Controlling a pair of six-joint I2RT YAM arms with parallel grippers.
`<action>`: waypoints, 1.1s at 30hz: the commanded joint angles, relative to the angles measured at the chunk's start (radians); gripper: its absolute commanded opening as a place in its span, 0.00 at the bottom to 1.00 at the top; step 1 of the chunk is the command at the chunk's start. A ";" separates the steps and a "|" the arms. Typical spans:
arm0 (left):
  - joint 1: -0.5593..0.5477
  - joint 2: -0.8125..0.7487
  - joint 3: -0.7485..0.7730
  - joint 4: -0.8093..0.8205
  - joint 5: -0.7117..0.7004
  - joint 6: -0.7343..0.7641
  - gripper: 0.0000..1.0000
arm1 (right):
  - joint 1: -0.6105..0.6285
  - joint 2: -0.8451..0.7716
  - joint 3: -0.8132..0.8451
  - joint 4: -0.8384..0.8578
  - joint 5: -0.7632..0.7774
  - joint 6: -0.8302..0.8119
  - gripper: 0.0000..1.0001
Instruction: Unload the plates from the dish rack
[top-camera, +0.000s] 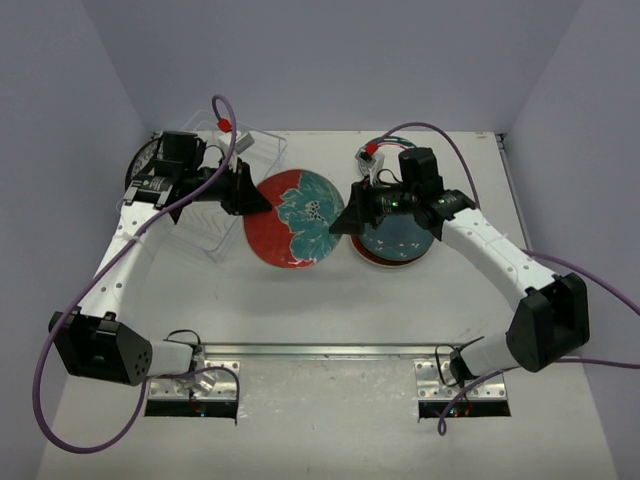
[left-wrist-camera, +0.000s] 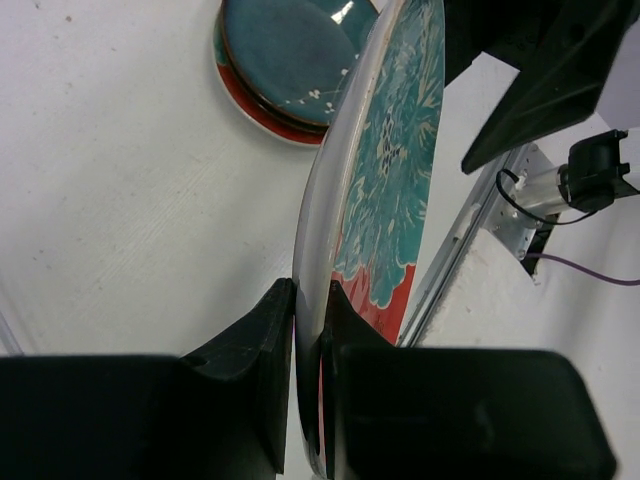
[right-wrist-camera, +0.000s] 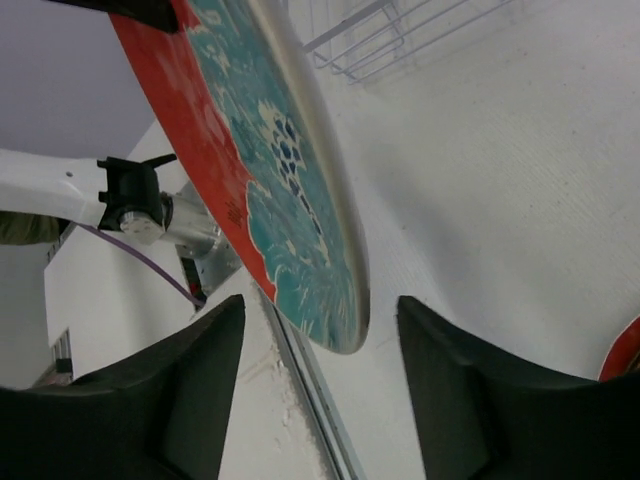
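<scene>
Top view: the left claw (top-camera: 243, 192) is clamped on the left rim of the red-and-teal floral plate (top-camera: 300, 220). The plate is held over the worktop (top-camera: 330, 310), between the clear dish rack (top-camera: 262, 150) and a stack of plates (top-camera: 400, 248). The right claw (top-camera: 347, 222) stands spread, its fingers (right-wrist-camera: 190, 390) straddling the plate's opposite rim without touching it.

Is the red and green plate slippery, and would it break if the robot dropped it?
Probably slippery: the plate shines like glaze at its rim, and the left gripper pinches only its edge. It looks stiff, holding flat without sagging. Likely breakable: it looks like pottery, hanging above the hard table.
</scene>
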 joint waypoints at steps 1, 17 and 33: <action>-0.008 -0.052 0.018 0.154 0.095 -0.059 0.00 | 0.005 0.035 0.067 0.069 -0.010 0.095 0.48; -0.009 -0.025 -0.028 0.213 -0.037 -0.170 0.91 | -0.186 -0.068 -0.097 0.155 -0.118 0.249 0.00; -0.009 0.026 -0.009 0.246 -0.115 -0.206 1.00 | -0.742 -0.032 -0.246 -0.040 -0.293 0.088 0.00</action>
